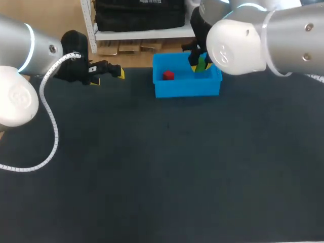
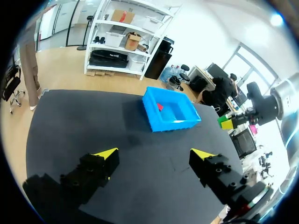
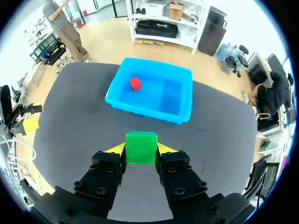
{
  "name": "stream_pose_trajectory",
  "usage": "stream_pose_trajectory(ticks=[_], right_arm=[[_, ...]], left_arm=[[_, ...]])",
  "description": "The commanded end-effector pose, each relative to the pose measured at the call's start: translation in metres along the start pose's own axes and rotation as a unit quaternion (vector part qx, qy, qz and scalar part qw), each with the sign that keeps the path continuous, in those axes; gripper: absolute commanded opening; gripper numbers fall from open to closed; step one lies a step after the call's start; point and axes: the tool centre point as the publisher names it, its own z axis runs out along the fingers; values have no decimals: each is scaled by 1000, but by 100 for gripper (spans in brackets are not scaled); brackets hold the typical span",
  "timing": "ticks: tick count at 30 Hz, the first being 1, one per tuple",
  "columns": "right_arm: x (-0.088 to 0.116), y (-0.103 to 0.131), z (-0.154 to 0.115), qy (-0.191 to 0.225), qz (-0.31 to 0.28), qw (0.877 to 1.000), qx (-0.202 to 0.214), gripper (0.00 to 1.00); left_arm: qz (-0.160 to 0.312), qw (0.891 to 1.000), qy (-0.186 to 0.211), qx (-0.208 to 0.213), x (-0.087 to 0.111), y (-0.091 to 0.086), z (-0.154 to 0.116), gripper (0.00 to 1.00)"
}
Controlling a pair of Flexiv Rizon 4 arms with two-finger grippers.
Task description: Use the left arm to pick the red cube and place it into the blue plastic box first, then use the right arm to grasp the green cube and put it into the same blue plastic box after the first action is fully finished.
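Right fingers point(image 3: 164, 148): closed on the green cube point(image 3: 141, 147) from two sides. It sits square between them, with one face toward the wrist camera.

Green cube: lifted off the bench point(image 3: 74, 121), in the upper middle of the head view by the right end of the blue box point(image 3: 140, 106). I cannot tell whether it hangs fully over the opening.

Blue box: open-topped and ahead of my right fingers, near the far edge of the bench.

Red cube point(image 3: 135, 83): lies inside the box in its left half, so I judge the first half of the task done.

Left fingers point(image 2: 106, 153): spread wide and holding nothing, at the upper left of the head view, well apart from the box.

Risk: if I let go before the cube is past the rim, it could strike the wall and tumble onto the bench. If I come down too low or off line, a finger could catch the rim and shove or tip the light box.

In the way: by my judgement only the box's own wall. The red cube lies apart from where I hang.

Around: the white coiled cable point(image 1: 50, 126) of my left arm loops down the left of the head view, well away from the box.
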Motion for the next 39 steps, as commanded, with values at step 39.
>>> stream_pose_trajectory(ticks=[39], right_arm=[[-103, -14, 2, -51, -31, 998, 24, 0]], left_arm=[[1, 1000, -2, 3, 1, 1, -1, 100]])
